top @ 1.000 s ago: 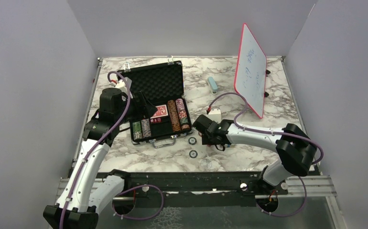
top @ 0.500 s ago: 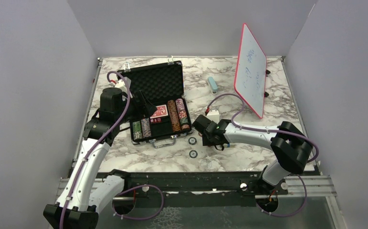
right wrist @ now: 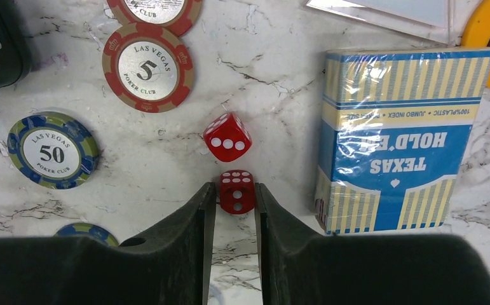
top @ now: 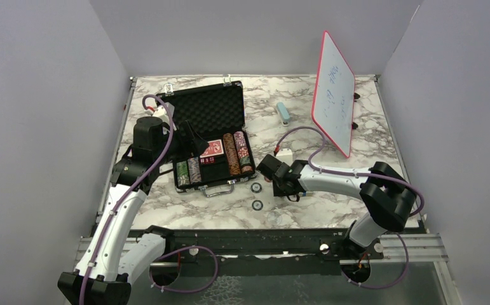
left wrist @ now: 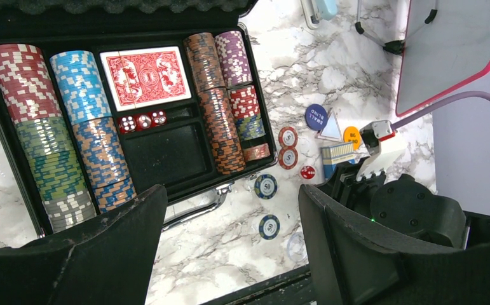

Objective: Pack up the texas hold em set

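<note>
Marble tabletop (top: 197, 213), grey walls (top: 242, 32); left gripper (left wrist: 229, 197) gapes, right gripper (right wrist: 236, 187) straddles a red die (right wrist: 237, 193).

**Whiteboard and block on the far right of the marble**

A white marble-patterned table (top: 318, 210) with grey veins fills the floor of a booth of plain pale grey walls (top: 39, 127). A black metal rail (top: 261, 241) runs along the table's 6 o'clock edge.

Toward 2 o'clock on the table stands a red-framed rectangular whiteboard (top: 333, 92), upright on small black feet (top: 355, 96) and tilted. Faint blue handwriting covers its face; it is too small to read. At the whiteboard's 9 o'clock, near it but apart, a pale blue oblong block (top: 283, 113) lies flat on the marble. The left wrist view catches both at its top edge, at about 1 o'clock.
</note>
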